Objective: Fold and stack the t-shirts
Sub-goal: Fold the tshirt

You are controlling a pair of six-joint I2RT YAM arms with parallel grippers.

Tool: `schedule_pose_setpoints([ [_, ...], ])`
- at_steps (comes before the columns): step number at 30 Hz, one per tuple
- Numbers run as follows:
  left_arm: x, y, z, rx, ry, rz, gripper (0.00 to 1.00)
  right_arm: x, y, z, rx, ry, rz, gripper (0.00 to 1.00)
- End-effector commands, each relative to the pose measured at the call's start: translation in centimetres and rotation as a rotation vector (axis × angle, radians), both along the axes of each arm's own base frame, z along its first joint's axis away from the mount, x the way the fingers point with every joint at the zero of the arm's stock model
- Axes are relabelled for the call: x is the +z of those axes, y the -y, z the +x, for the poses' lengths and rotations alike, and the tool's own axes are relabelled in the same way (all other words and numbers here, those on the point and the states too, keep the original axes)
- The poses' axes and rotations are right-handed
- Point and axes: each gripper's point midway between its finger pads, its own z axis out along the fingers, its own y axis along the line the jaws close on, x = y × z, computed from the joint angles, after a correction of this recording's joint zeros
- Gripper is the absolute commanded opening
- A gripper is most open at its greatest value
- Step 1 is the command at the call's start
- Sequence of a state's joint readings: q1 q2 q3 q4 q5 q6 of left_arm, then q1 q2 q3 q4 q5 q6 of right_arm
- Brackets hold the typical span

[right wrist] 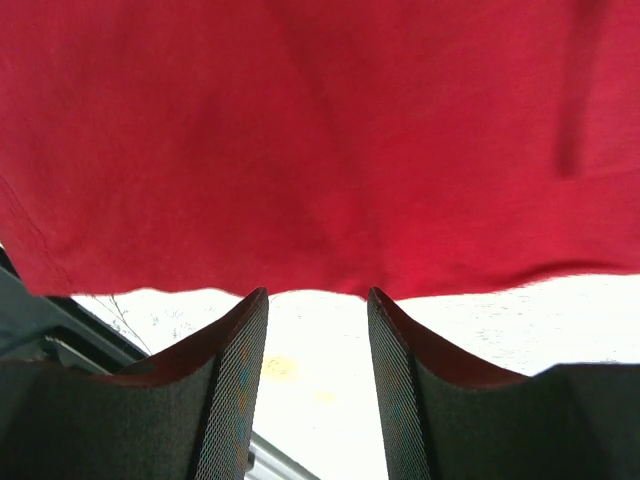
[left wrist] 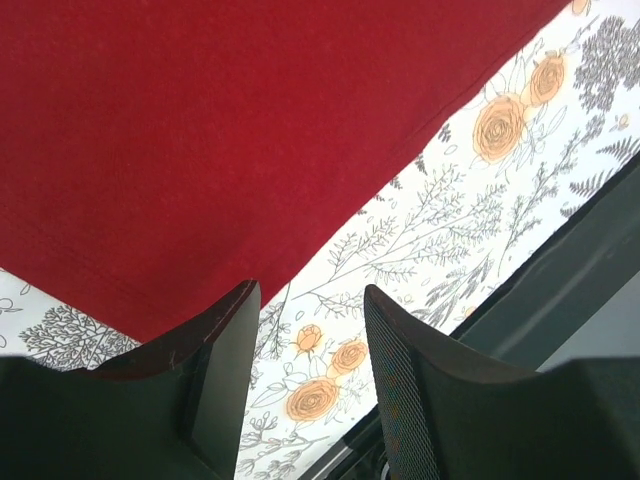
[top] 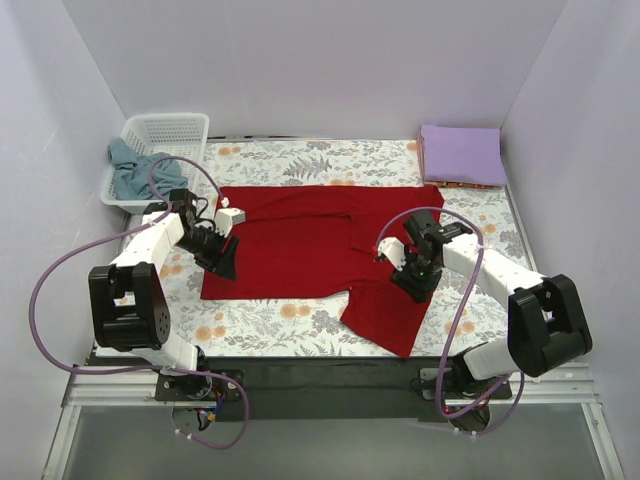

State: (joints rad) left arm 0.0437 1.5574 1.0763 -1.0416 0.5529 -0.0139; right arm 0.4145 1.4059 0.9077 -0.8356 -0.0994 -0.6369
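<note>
Red t-shirt [top: 290,245] edges by L gripper [left wrist: 310,290], R gripper [right wrist: 317,292]; jaws apart

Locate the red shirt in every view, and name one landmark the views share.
Top external: the red shirt lies spread out mid-table.
Left wrist: it fills the upper left, its edge running diagonally down from the top right.
Right wrist: it fills the upper half, its hem running across the middle.
Shared landmark: the floral cloth, bordering the shirt's edge in all three.
</note>
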Motion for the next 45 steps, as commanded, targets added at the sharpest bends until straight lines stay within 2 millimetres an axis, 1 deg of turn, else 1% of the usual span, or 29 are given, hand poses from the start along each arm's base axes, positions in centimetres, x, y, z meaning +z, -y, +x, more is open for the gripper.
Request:
schedule_pose_setpoints([
  [1, 1.4, -0.4, 0.0, -0.081, 0.080, 0.019, 0.45, -1.2, 0.6, -0.4, 0.049, 0.019, -0.070, 0.50],
  [2, 1.0, -0.7, -0.3, -0.097, 0.080, 0.036, 0.45, -1.3, 0.7, -0.5, 0.055, 0.021, -0.079, 0.50],
  [4, 0.6, -1.5, 0.0, -0.139, 0.129, 0.083, 0.45, -1.9, 0.6, -1.1, 0.081, 0.008, -0.093, 0.51],
  [5, 0.0, -1.7, -0.5, -0.153, 0.125, 0.094, 0.45, -2.1, 0.5, -1.3, 0.091, 0.005, -0.098, 0.51],
  [7, -0.4, -2.2, -0.5, -0.190, 0.164, 0.123, 0.45, -2.5, 0.6, -2.0, 0.102, -0.013, -0.103, 0.51],
  [8, -0.8, -2.3, -0.5, -0.201, 0.176, 0.129, 0.45, -2.7, 0.5, -2.3, 0.112, -0.021, -0.103, 0.51],
  [14, -1.0, -2.2, 0.0, -0.214, 0.207, 0.122, 0.45, -3.8, 0.4, -3.7, 0.119, -0.065, -0.104, 0.52],
  [16, -1.2, -2.1, 0.0, -0.223, 0.221, 0.120, 0.45, -4.3, 0.5, -3.7, 0.121, -0.064, -0.115, 0.52],
  [18, -1.9, -2.2, -0.4, -0.243, 0.222, 0.124, 0.45, -4.7, 0.6, -3.3, 0.113, -0.050, -0.122, 0.49],
  [19, -2.1, -2.4, -0.1, -0.277, 0.252, 0.138, 0.45, -5.1, 0.8, -3.4, 0.111, -0.058, -0.136, 0.45],
  [20, -2.5, -2.7, -0.2, -0.300, 0.262, 0.148, 0.45, -5.3, 0.8, -3.5, 0.108, -0.064, -0.139, 0.40],
  [21, -2.7, -3.0, -0.2, -0.314, 0.274, 0.152, 0.45, -5.4, 0.8, -3.5, 0.101, -0.069, -0.141, 0.21],
  [23, -3.1, -3.2, -0.3, -0.399, 0.313, 0.138, 0.44, -5.4, 1.0, -3.9, 0.094, -0.078, -0.145, 0.04],
  [24, -3.2, -3.4, -0.5, -0.426, 0.316, 0.132, 0.44, -5.4, 1.1, -4.0, 0.097, -0.078, -0.145, 0.01],
  [25, -3.0, -3.3, -1.0, -0.459, 0.308, 0.120, 0.43, -5.0, 1.6, -3.7, 0.092, -0.048, -0.166, 0.01],
  [26, -3.0, -3.5, -1.1, -0.523, 0.328, 0.124, 0.43, -5.0, 1.7, -3.9, 0.097, -0.047, -0.167, 0.01],
  [28, -3.1, -3.7, -1.5, -0.564, 0.340, 0.135, 0.42, -4.5, 1.7, -4.0, 0.095, -0.031, -0.151, 0.01],
  [31, -3.2, -4.2, -1.2, -0.629, 0.398, 0.182, 0.41, -4.2, 1.7, -4.4, 0.095, -0.031, -0.142, 0.01],
  [32, -3.5, -4.3, -1.6, -0.644, 0.396, 0.186, 0.41, -4.1, 1.7, -4.4, 0.094, -0.028, -0.141, 0.01],
  [34, -3.9, -4.6, -1.6, -0.670, 0.406, 0.206, 0.40, -4.0, 1.7, -4.4, 0.091, -0.027, -0.140, 0.01],
  [36, -4.7, -4.8, -2.1, -0.677, 0.397, 0.217, 0.40, -3.9, 1.7, -4.3, 0.089, -0.027, -0.138, 0.01],
  [37, -5.0, -5.2, -1.5, -0.673, 0.415, 0.247, 0.40, -3.9, 1.6, -4.3, 0.088, -0.027, -0.134, 0.01],
  [38, -5.7, -5.3, -1.7, -0.671, 0.410, 0.252, 0.40, -3.8, 1.6, -4.3, 0.088, -0.028, -0.133, 0.01],
  [39, -5.9, -5.4, -1.1, -0.669, 0.436, 0.269, 0.40, -3.7, 1.6, -4.3, 0.088, -0.026, -0.132, 0.01],
  [40, -6.1, -5.6, -1.2, -0.667, 0.436, 0.280, 0.40, -3.7, 1.6, -4.3, 0.088, -0.026, -0.136, 0.01],
  [45, -7.6, -6.0, -2.6, -0.692, 0.403, 0.295, 0.38, -3.3, 1.8, -4.0, 0.080, -0.004, -0.142, 0.01],
])
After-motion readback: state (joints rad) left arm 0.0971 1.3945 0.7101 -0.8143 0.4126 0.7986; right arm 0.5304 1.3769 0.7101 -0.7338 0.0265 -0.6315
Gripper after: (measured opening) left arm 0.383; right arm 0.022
